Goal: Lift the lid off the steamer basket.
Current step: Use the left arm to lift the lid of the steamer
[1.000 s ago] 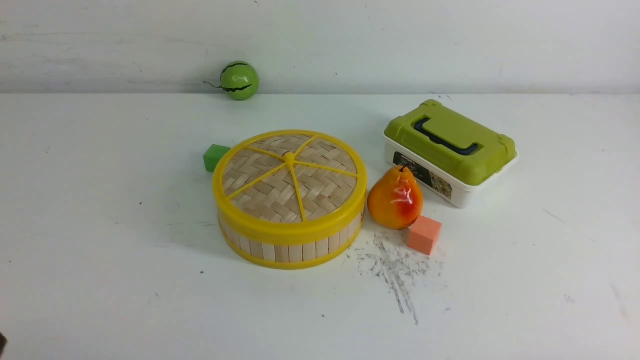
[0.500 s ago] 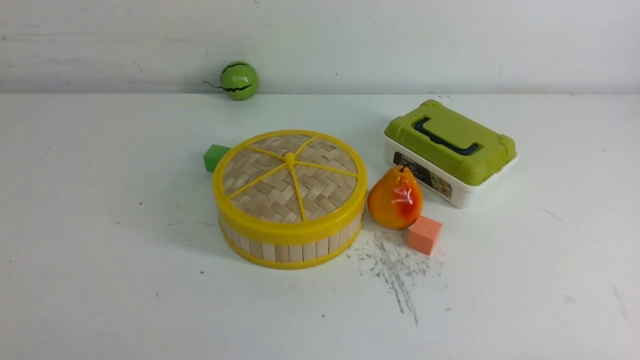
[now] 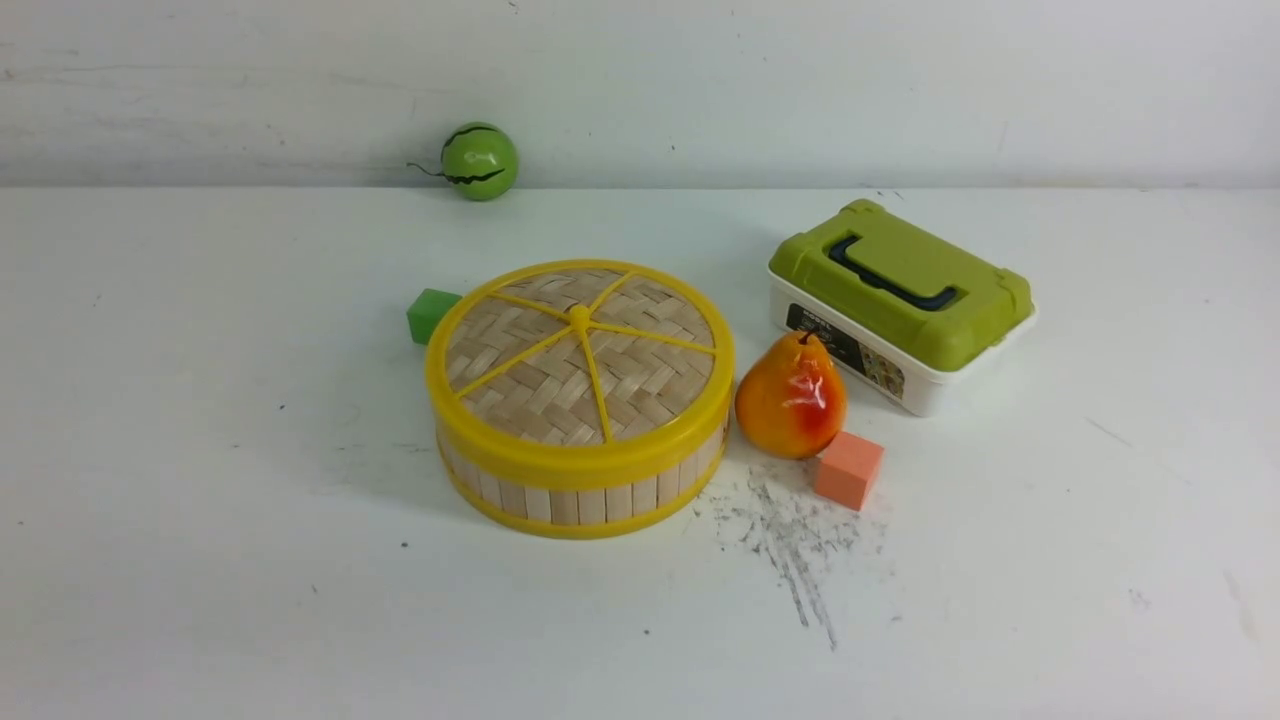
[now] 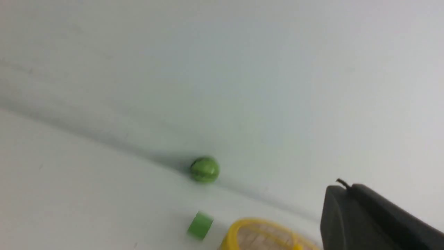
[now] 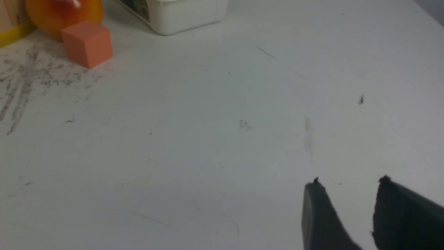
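The lid (image 3: 580,360), a woven tan disc with a yellow rim, spokes and centre knob, sits closed on the steamer basket (image 3: 585,498) at the table's middle. Neither gripper shows in the front view. In the left wrist view my left gripper (image 4: 347,189) has its jaws together and holds nothing; it is up in the air, and the lid's far edge (image 4: 263,236) shows below it. In the right wrist view my right gripper (image 5: 350,184) is open and empty, low over bare table to the right of the basket, whose bottom rim (image 5: 10,34) is just visible.
A pear (image 3: 790,398) and an orange cube (image 3: 848,470) stand right of the basket. A white box with an olive-green lid (image 3: 900,300) stands behind them. A green cube (image 3: 428,315) stands just off the basket's back left. A green melon ball (image 3: 479,161) lies by the back wall.
A small dark part at the front view's lower left corner has left the frame. The lid, basket and other objects have not moved.
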Robot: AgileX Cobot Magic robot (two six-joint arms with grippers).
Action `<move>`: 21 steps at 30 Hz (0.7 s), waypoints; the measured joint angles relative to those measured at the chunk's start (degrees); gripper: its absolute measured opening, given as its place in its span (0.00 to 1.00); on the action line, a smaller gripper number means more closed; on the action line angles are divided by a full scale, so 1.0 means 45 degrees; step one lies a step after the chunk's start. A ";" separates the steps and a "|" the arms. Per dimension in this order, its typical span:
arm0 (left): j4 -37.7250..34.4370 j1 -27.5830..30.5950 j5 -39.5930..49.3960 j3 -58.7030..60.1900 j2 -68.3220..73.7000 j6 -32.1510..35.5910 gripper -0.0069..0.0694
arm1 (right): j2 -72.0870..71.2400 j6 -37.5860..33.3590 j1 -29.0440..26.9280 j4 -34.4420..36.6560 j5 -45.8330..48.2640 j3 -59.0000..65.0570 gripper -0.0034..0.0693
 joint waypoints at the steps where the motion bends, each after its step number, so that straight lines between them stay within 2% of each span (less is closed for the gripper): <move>1: -0.0012 0.0000 0.0807 -0.0448 0.0613 0.0000 0.07 | 0.0000 0.0000 0.0000 0.0000 0.0000 0.0000 0.38; 3: -0.0059 0.0000 0.1775 -0.0940 0.1258 0.0060 0.07 | 0.0000 0.0000 0.0000 0.0000 0.0000 0.0000 0.38; 4: -0.0165 0.0000 0.3093 -0.1504 0.2441 0.0276 0.07 | 0.0000 0.0000 0.0000 0.0000 0.0000 0.0000 0.38; 7: -0.0540 0.0004 0.4293 -0.2116 0.4086 0.0817 0.07 | 0.0000 0.0000 0.0000 0.0000 0.0000 0.0000 0.38; 11: -0.2028 0.0004 0.5307 -0.2447 0.6226 0.3226 0.07 | 0.0000 0.0000 0.0000 0.0000 0.0000 0.0000 0.38; 15: -0.5495 0.0004 0.6536 -0.2973 0.8333 0.6611 0.07 | 0.0000 0.0000 0.0000 0.0000 0.0000 0.0000 0.38; 17: -0.7487 0.0004 0.7303 -0.3369 0.9505 0.8819 0.07 | 0.0000 0.0000 0.0000 0.0000 0.0000 0.0000 0.38; 18: -0.7868 0.0004 0.7372 -0.3405 0.9703 0.9012 0.07 | 0.0000 0.0000 0.0000 0.0000 0.0000 0.0000 0.38; 19: -0.9169 0.0004 0.7843 -0.3688 1.0358 1.0218 0.07 | 0.0000 0.0000 0.0000 0.0000 0.0000 0.0000 0.38; 21: -1.1057 0.0004 0.8428 -0.4227 1.1266 1.1612 0.07 | 0.0000 0.0000 0.0000 0.0000 0.0000 0.0000 0.38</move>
